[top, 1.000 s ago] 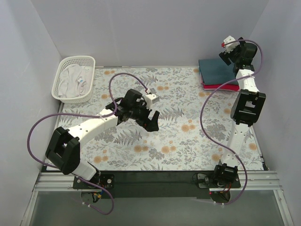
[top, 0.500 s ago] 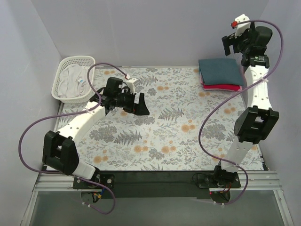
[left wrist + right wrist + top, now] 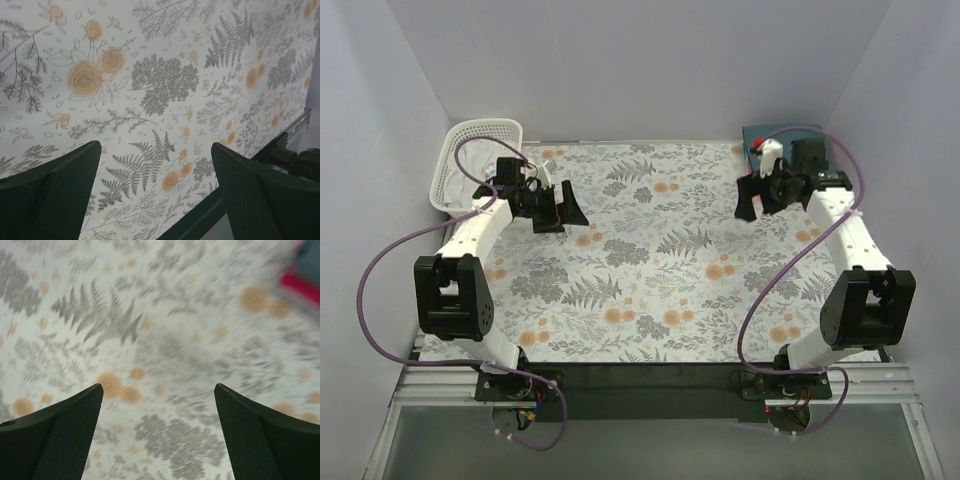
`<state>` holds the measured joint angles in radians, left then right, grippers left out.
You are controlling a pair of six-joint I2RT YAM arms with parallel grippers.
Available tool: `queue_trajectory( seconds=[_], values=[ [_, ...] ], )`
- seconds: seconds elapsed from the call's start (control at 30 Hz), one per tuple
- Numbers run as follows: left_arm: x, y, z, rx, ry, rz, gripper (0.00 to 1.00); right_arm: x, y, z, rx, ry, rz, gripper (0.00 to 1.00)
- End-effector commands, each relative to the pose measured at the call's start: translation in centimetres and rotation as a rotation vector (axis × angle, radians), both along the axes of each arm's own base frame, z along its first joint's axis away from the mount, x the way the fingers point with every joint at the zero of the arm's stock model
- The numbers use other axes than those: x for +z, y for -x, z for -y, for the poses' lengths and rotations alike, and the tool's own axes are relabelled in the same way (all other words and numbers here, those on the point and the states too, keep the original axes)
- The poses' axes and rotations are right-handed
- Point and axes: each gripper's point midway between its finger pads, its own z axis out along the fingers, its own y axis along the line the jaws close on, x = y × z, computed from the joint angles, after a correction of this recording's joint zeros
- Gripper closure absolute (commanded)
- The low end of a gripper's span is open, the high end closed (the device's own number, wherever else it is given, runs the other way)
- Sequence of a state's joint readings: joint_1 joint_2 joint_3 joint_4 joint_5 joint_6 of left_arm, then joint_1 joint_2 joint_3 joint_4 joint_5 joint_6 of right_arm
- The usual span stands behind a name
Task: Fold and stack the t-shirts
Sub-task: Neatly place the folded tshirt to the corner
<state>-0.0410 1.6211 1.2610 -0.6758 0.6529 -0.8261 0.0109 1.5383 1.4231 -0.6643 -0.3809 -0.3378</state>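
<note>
A folded dark slate blue t-shirt lies on a crimson red one at the back right, mostly hidden by my right arm. In the blurred right wrist view the blue shirt and the red edge show at the top right. A pale shirt lies in the white basket at the back left. My left gripper is open and empty, above the floral cloth just right of the basket. My right gripper is open and empty, above the cloth left of the stack.
The grey-and-orange floral cloth covers the table. White walls close in on the left, back and right. The black front rail shows in the left wrist view. Purple cables loop from both arms, one across the basket.
My left arm has swung back and left from mid-table to beside the basket. My right arm has moved across from over the stack to over the cloth on its left.
</note>
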Motion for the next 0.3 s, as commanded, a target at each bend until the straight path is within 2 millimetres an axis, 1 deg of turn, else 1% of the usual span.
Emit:
queue_trajectory(
  seconds=[0.0, 0.03, 0.07, 0.1, 0.13, 0.17, 0.2, 0.27],
  values=[
    [-0.9, 2.0, -0.6, -0.013, -0.067, 0.01, 0.08, -3.4, 5.2, -3.3, 0.064, -0.071, -0.146, 0.02],
    [-0.8, 2.2, -1.1, 0.004, -0.099, 0.027, 0.08, -3.8, 6.1, -3.4, 0.046, -0.091, -0.163, 0.02],
    [-1.1, 2.5, -1.4, 0.007, -0.113, 0.033, 0.08, -5.2, 7.3, -3.8, 0.057, -0.116, -0.205, 0.02],
    [-1.9, 3.1, -1.6, 0.01, -0.128, 0.021, 0.08, -5.6, 7.9, -4.1, 0.065, -0.125, -0.215, 0.02],
    [-2.1, 3.5, -1.8, 0.01, -0.14, 0.027, 0.08, -5.8, 8.4, -4.3, 0.063, -0.134, -0.223, 0.02],
    [-2.2, 3.9, -1.8, 0.001, -0.142, 0.031, 0.08, -6.6, 9.1, -4.4, 0.069, -0.135, -0.242, 0.02],
    [-2.3, 4.7, -1.9, -0.002, -0.144, 0.037, 0.08, -6.8, 9.1, -4.2, 0.063, -0.121, -0.232, 0.02],
    [-2.2, 5.1, -2.0, -0.007, -0.147, 0.049, 0.08, -6.5, 9.3, -3.7, 0.044, -0.096, -0.2, 0.02]
  ],
)
